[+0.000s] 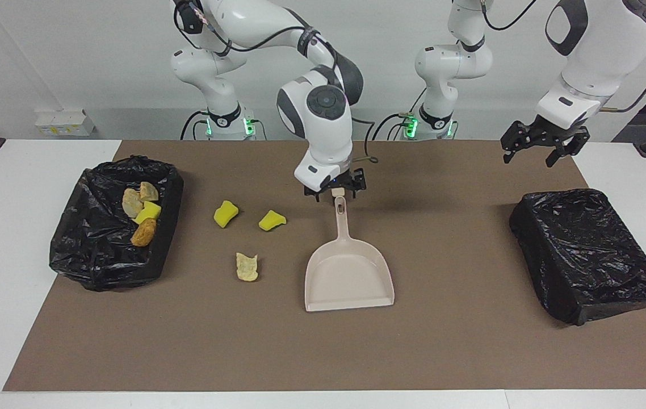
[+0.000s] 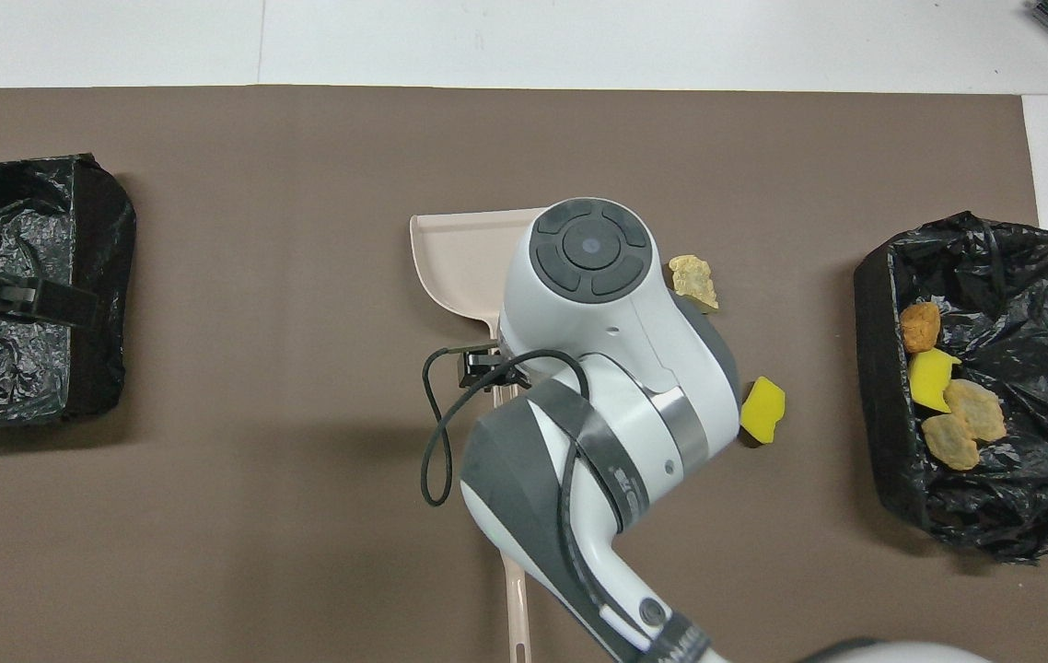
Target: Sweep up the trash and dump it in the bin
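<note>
The beige dustpan lies flat on the brown mat, its handle pointing toward the robots. My right gripper hangs open just above the handle's end and holds nothing. On the mat between the dustpan and the bin lie three pieces of trash: two yellow sponge chunks and a beige bread-like piece. The bin, lined with a black bag, holds several more pieces. In the overhead view the right arm covers one sponge chunk. My left gripper waits open in the air.
A box wrapped in black plastic sits at the left arm's end of the mat, under the left gripper in the overhead view. A loose cable hangs from the right wrist. White tabletop borders the mat.
</note>
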Available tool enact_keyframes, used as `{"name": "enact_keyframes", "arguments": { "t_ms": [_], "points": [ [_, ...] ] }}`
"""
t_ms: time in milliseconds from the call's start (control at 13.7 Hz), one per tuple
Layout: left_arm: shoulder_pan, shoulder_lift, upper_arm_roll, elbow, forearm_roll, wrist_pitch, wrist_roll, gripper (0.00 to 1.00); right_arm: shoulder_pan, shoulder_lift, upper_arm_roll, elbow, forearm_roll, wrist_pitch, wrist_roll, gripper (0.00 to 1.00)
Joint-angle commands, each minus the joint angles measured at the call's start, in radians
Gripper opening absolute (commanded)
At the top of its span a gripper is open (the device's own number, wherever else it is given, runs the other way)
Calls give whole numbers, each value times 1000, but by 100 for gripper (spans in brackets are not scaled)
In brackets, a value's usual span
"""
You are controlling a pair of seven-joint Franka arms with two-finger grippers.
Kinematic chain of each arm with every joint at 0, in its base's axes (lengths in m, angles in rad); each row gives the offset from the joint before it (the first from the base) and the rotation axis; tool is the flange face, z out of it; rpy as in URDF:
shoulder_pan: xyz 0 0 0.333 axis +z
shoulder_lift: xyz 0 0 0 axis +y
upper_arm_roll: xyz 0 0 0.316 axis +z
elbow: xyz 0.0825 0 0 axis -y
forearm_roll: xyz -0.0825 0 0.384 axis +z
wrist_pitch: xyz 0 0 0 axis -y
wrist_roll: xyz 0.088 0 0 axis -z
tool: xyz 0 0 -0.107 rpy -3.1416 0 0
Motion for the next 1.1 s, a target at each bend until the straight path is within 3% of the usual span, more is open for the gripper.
{"name": "enact_keyframes", "arguments": {
  "t_ms": [0,73,293,366,659,879,1025],
  "points": [
    [1,33,-11,-28,5,68,1,100,38,-160,5,-233,10,10,18,100],
    [-5,49,-13,-28,2,86,-2,100,52,-209,5,-321,36,25,22,100],
    [-28,110,-14,-12,-32,171,-62,100,99,-395,5,-656,99,221,19,100],
    [-29,153,-20,6,-56,206,-91,100,107,-427,5,-706,137,243,19,100],
    [-84,268,-24,70,-49,289,-162,100,234,-435,5,-780,194,340,111,100],
    [-118,276,-22,58,-49,359,-171,100,253,-420,5,-798,194,363,117,100],
    [-121,276,-24,54,-53,370,-183,100,300,-359,5,-812,194,461,151,100]
  ]
}}
